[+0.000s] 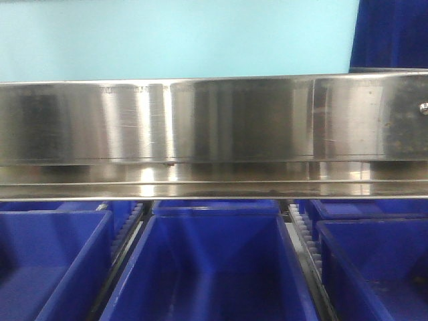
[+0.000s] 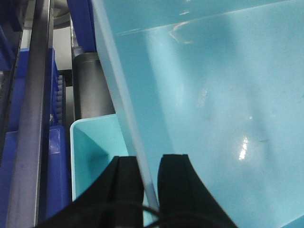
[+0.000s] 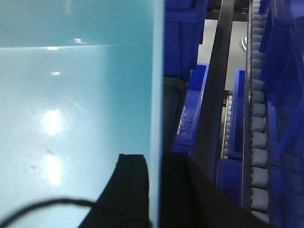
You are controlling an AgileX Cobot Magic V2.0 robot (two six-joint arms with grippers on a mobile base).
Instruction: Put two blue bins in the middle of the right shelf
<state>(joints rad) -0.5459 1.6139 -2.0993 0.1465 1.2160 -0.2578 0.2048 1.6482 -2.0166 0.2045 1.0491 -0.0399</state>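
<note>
Steel shelf rail (image 1: 214,120) spans the front view, with dark blue bins (image 1: 214,267) in a row below it. The pale surface above it reads as the pale blue bin (image 1: 174,37), so the bin looks to be above the rail, close to the rack. Second pale blue bin (image 2: 92,156) shows a corner just below-left of the held one in the left wrist view; can't tell if nested or just beside

Risks as I read it:
- bottom edge catches the rail going in, so the bin tips or gets levered out of the pinch
- grip is on thin, smooth side walls only; if one side slips, the bin swings on the other
- uneven arm motion twists the bin and flexes the walls
- roller track (image 3: 259,118) and more dark blue bins sit near the right arm, so little margin there

Pose: left gripper (image 2: 150,187) straddles one wall, a finger on each face, clamped narrow on it. Right gripper (image 3: 156,190) does the same on what I take to be the opposite wall. Both wrists look along the walls, bin carried between the arms
</note>
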